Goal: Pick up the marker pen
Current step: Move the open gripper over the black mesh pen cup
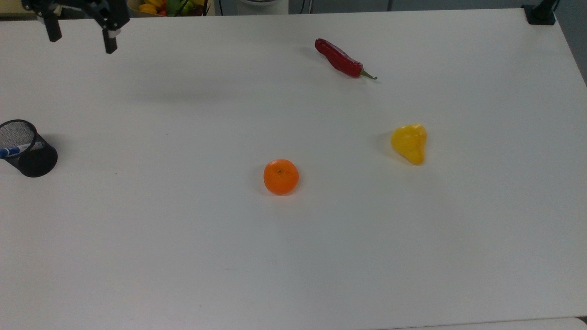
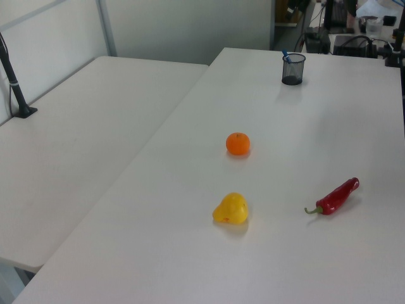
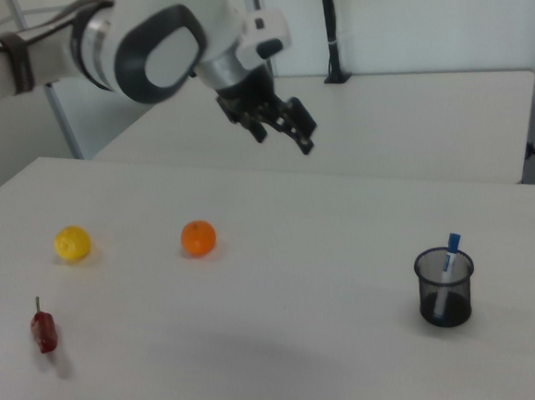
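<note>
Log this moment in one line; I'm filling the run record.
phase: approach | pincer: open, empty, in air | marker pen: upright in mesh cup

The marker pen (image 1: pixel 13 150) is slim, with a white barrel and a blue cap. It stands tilted inside a black mesh pen cup (image 1: pixel 32 160), blue cap up and leaning on the rim, at the top view's left edge. In the right view the marker pen (image 3: pixel 451 254) pokes above the cup's rim.
</note>
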